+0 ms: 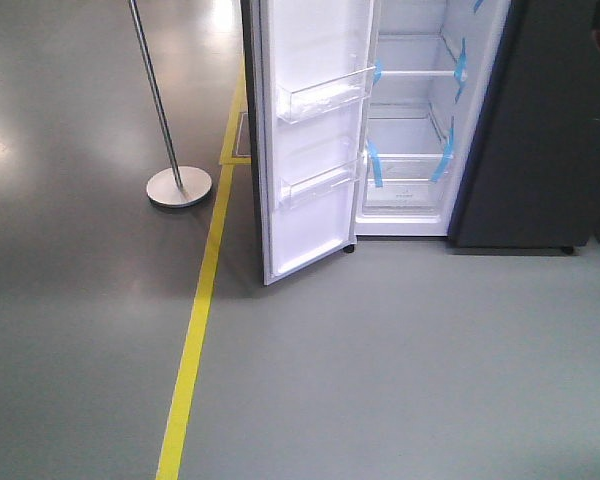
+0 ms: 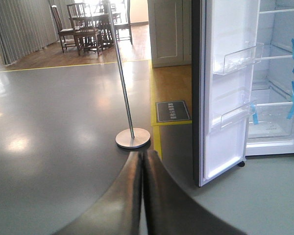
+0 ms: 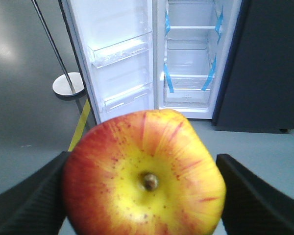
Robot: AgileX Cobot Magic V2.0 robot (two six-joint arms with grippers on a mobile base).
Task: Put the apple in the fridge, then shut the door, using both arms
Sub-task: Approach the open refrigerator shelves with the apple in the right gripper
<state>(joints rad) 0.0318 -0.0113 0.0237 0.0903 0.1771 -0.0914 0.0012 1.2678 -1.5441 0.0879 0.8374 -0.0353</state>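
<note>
a pole stand (image 1: 179, 186) sits beside yellow floor tape (image 1: 195, 330).

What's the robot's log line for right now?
right gripper: shut on apple | left gripper: shut, empty | door: open | fridge: no apple inside

Holds the left gripper (image 2: 143, 155) fully closed, its two dark fingers (image 2: 127, 200) pressed flat together along their inner faces and tapering to a joined tip; aims it ahead and slightly down, towards the far side. Clamps the right gripper (image 3: 142, 156) on the apple (image 3: 147, 196), one dark finger (image 3: 34, 200) against the fruit's left side and the other against its right, spread wide apart; aims this wrist ahead too, tilted down, with the apple's stem end facing the wrist.
</note>
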